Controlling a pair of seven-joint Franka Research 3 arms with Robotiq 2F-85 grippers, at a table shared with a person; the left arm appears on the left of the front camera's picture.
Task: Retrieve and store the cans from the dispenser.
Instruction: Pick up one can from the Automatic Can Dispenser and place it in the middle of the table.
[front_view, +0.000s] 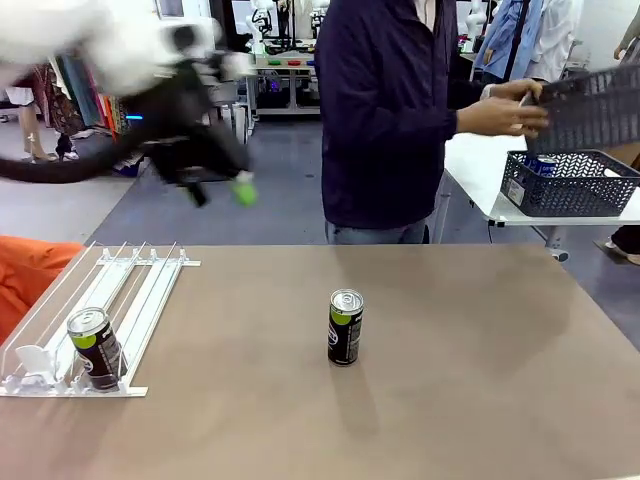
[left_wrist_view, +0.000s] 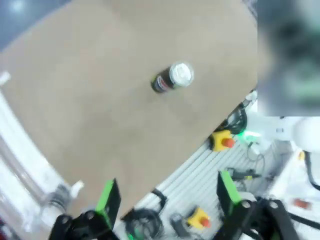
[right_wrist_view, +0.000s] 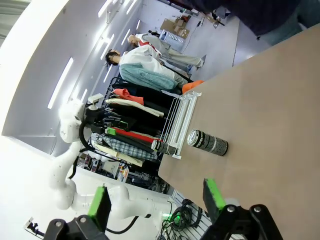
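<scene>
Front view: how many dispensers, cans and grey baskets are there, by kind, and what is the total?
Dispenser: 1
Dark cans: 2, mid-table can and dispenser can
Grey baskets: 2, held basket and resting basket
Total: 5

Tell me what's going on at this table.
The left gripper hangs open and empty above the brown table. One dark slim can with a green-yellow band stands upright mid-table; another sits at the low end of the white rail dispenser. The person's hand holds a dark grey lattice basket.
</scene>
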